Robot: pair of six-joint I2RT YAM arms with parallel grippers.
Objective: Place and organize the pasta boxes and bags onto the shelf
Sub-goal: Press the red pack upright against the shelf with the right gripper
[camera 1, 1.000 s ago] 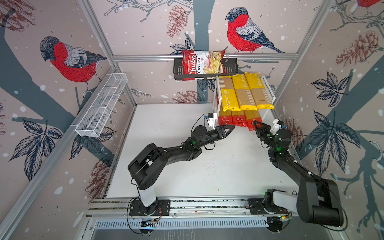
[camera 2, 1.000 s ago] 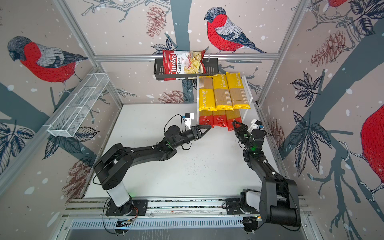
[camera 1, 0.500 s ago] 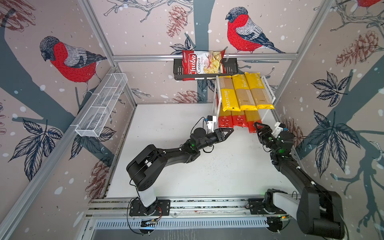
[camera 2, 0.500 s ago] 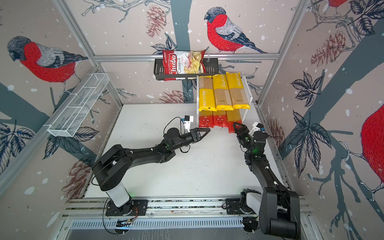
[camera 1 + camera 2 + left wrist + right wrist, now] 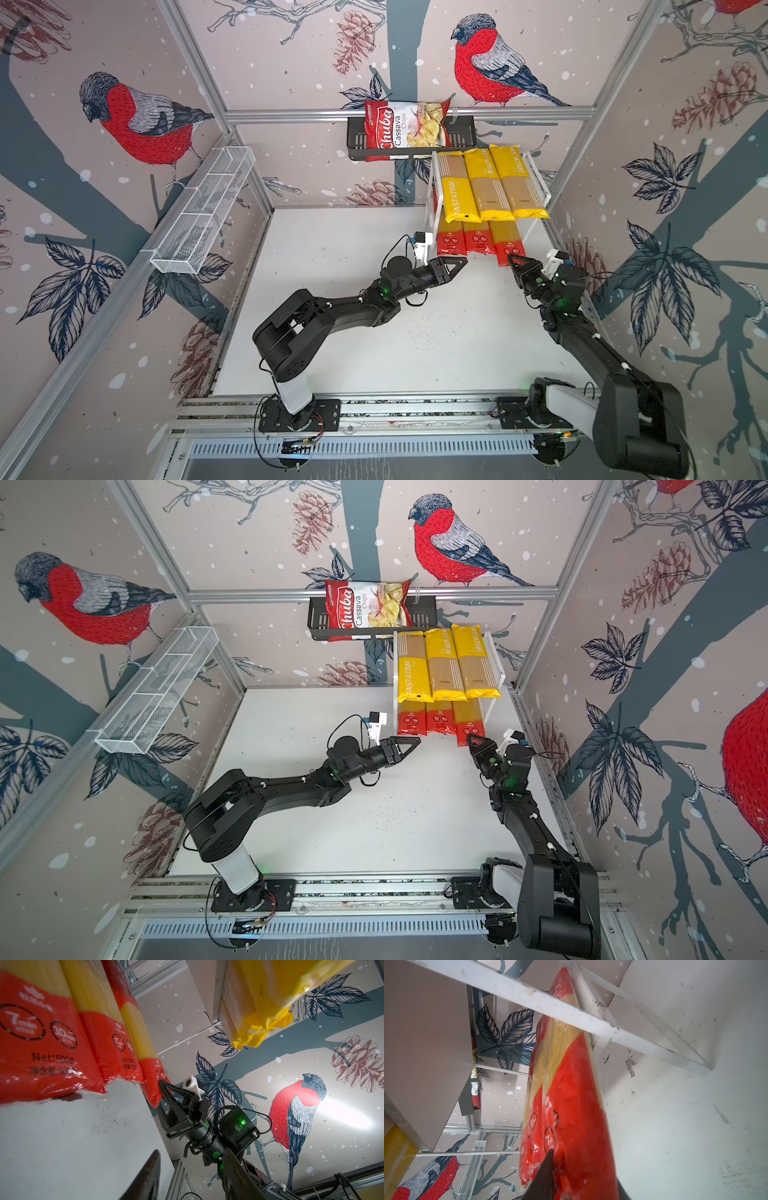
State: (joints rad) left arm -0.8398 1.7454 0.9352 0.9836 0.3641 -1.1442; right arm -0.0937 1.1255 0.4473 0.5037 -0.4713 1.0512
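Shelf [image 5: 538, 178]: flat white boards, thin white legs. Top board: three glossy yellow-and-tan PASTATIME packs [image 5: 490, 187] side by side. Lower board: three red film packs [image 5: 463, 241], clear middles showing spaghetti. The third red pack [image 5: 505, 249] juts out past other two. Right gripper [image 5: 514, 261] pinched on its crinkled end. left gripper [image 5: 460, 262] jaws partly apart, empty, near other two ends. Versus a second ago: both grippers barely shifted. Black perforated basket [image 5: 357, 141] holds chips bag [image 5: 405, 126].

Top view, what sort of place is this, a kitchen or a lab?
Most likely a robot test cell dressed as a pantry: two arms bolted to a rail, a metal frame holding bird-print walls, and a small shelf stocked with spaghetti packs.
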